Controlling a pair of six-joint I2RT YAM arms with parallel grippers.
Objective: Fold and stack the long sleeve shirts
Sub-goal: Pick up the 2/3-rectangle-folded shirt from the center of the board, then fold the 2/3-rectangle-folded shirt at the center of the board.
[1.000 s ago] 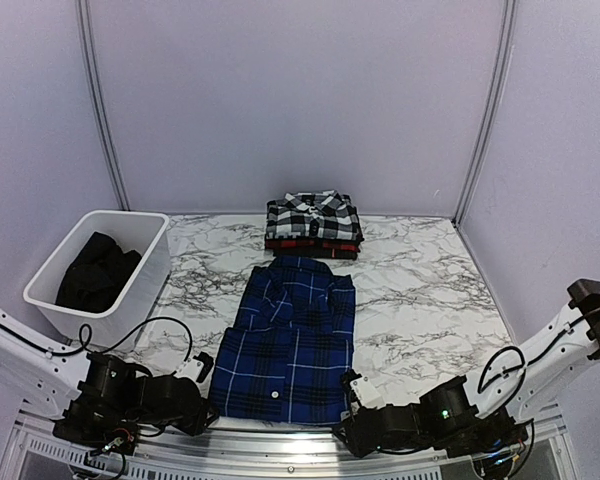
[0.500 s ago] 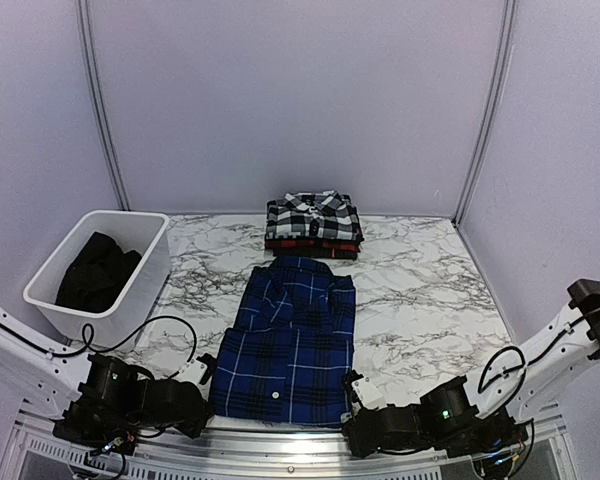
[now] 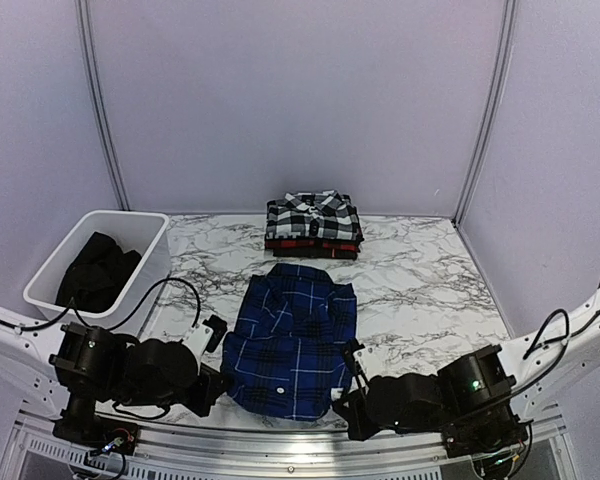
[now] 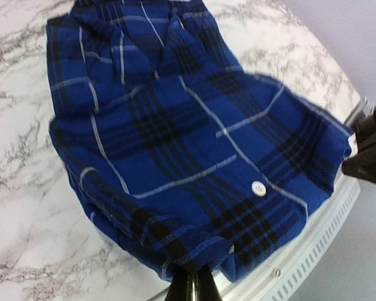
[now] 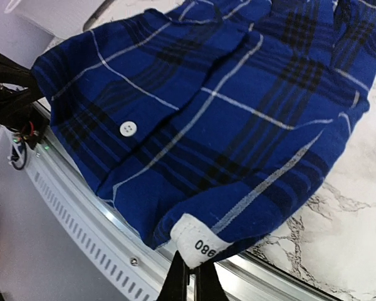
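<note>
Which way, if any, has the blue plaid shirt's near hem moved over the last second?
Yes. The blue plaid shirt has its near hem drawn back from the table's front rail, toward the folded stack at the back.

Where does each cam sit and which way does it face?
Top external: high behind the bases, looking down over the marble table; both arms at bottom, left claw and right claw at near corners of the blue shirt.
Left wrist: on the left arm, facing across the shirt toward its collar; own fingertips bottom centre.
Right wrist: on the right arm, facing the shirt's tagged corner; own fingertips bottom centre.
Shared: both wrist views show the shirt's white button.
</note>
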